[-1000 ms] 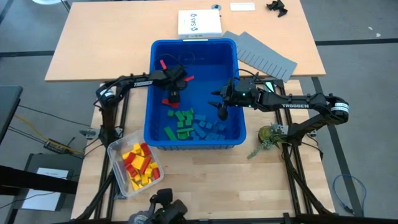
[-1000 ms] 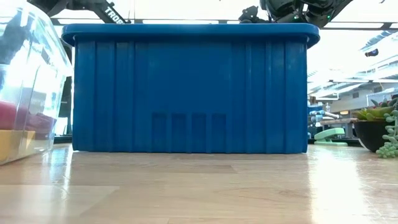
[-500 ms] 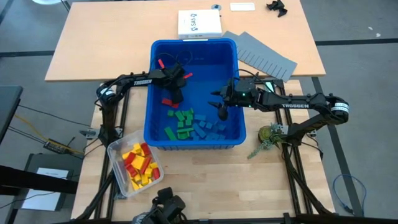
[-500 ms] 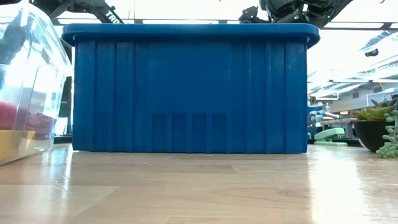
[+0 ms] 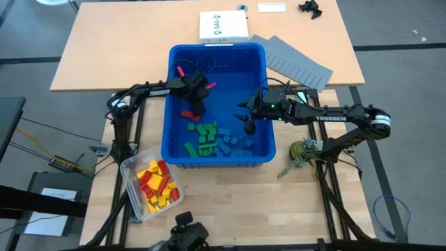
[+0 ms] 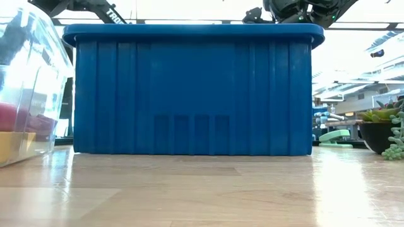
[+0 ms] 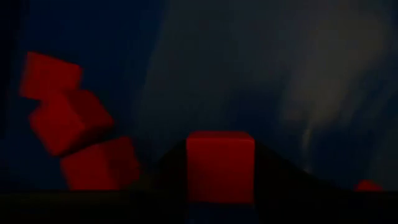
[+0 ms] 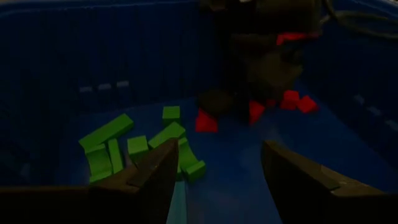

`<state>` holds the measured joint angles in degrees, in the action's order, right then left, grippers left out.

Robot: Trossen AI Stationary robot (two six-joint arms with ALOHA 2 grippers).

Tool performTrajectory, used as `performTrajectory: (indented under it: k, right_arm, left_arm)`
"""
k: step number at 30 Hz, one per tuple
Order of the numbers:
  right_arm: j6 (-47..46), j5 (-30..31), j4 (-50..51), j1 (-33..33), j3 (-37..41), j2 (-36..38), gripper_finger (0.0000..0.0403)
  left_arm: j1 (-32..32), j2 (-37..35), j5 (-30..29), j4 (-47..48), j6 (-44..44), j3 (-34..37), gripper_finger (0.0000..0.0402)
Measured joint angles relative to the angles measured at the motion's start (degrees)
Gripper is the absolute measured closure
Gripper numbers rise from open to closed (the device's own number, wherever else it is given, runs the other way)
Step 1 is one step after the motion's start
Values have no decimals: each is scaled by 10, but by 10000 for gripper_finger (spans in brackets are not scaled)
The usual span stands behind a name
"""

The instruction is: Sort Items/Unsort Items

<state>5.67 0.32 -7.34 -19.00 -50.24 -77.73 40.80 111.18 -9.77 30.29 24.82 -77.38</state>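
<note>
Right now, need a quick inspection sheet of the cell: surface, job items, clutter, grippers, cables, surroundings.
Surface: wood table, blue bin at its middle.
Job's things: green blocks, blue blocks and red blocks in the bin; red and yellow blocks in clear tub.
Clutter: grey divider sheets, white box, potted plant.
Grippers: left gripper over the red blocks, one red block between its fingers; right gripper open over the blue blocks.
Cables: loose ones on the floor.
Surroundings: grey floor, no person seen.

left arm (image 5: 150,90): black jointed links, white lettering along one link
right arm (image 5: 327,117): black too — white "TROSSEN" lettering (plus a small green light near the wrist)
fingers (image 8: 155,171): dark, tapered, angular
</note>
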Motion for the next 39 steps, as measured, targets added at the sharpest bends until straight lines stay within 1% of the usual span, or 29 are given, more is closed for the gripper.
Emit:
performTrajectory:
  k: [2, 6, 9, 11, 14, 20, 25, 29, 30, 33, 35, 39]
  right_arm:
    - [0, 0, 3, 0, 0, 0, 174]
    - [0, 0, 3, 0, 0, 0, 174]
    - [0, 0, 6, 0, 0, 0, 174]
    - [0, 0, 8, 0, 0, 0, 174]
    - [0, 0, 7, 0, 0, 0, 174]
    - [4, 0, 7, 0, 0, 0, 174]
    - [6, 0, 7, 0, 0, 0, 174]
    - [6, 0, 7, 0, 0, 0, 174]
    - [6, 0, 7, 0, 0, 0, 174]
    - [6, 0, 6, 0, 0, 0, 174]
    - [6, 0, 6, 0, 0, 0, 174]
    - [7, 0, 5, -2, 0, 0, 174]
  left_arm:
    - [-8, -13, -10, 0, 0, -5, 261]
    - [-25, -50, -11, 1, -1, -16, 261]
    - [-41, -87, -11, 6, -17, -17, 261]
    - [-53, -122, -11, 13, -33, -17, 261]
    - [-82, -177, -11, 55, -46, -17, 261]
    - [-163, -294, -12, 114, -96, -17, 261]
    - [-233, -379, 7, 152, -182, -17, 261]
    - [-295, -434, 12, 189, -258, -17, 261]
    - [-310, -445, 19, 197, -279, -17, 261]
    - [-356, -474, 73, 223, -347, -17, 261]
    - [-389, -487, 96, 244, -398, -17, 261]
    - [-455, -501, 110, 314, -500, -17, 261]
